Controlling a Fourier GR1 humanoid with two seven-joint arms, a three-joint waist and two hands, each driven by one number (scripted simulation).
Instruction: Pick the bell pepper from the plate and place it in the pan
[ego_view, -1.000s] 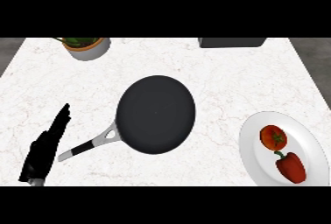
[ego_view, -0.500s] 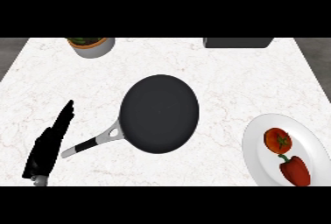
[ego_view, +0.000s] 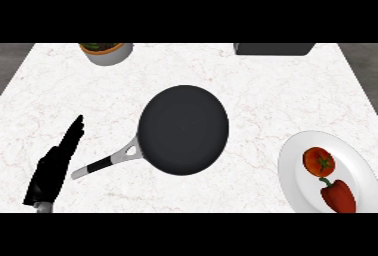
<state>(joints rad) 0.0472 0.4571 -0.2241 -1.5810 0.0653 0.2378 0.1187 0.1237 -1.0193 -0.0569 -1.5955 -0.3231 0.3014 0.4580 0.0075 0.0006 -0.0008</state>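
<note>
- At the lower right of the counter (ego_view: 221, 65), a white plate (ego_view: 295, 172) lies partly cut off by the view's right and lower limits.
- On that plate, the red bell pepper (ego_view: 339, 196) lies on its side, green stem pointing up-left, toward the tomato.
- Red tomato (ego_view: 319, 161) with a green top sits on the same plate, just above the bell pepper; whether the two touch cannot be told.
- Black pan (ego_view: 183, 129) rests near the counter's centre, well apart from the plate; nothing lies inside it.
- Pan handle (ego_view: 109, 162), grey with a dark grip, runs down-left from the pan body toward the left hand.
- Left hand (ego_view: 53, 167) shows at the lower left, edge-on, fingers straight and released, pointing up and slightly right. It holds nothing. It is close to the end of the handle; contact cannot be confirmed.
- Right hand: no part of it appears in the head view.
- Grey pot (ego_view: 108, 52) holding something green and red stands at the counter's far left edge, partly cut off.
- Dark box-shaped object (ego_view: 273, 48) sits at the far right edge, also cut off; its nature cannot be told.
- Counter surface is white marble with faint veining.
</note>
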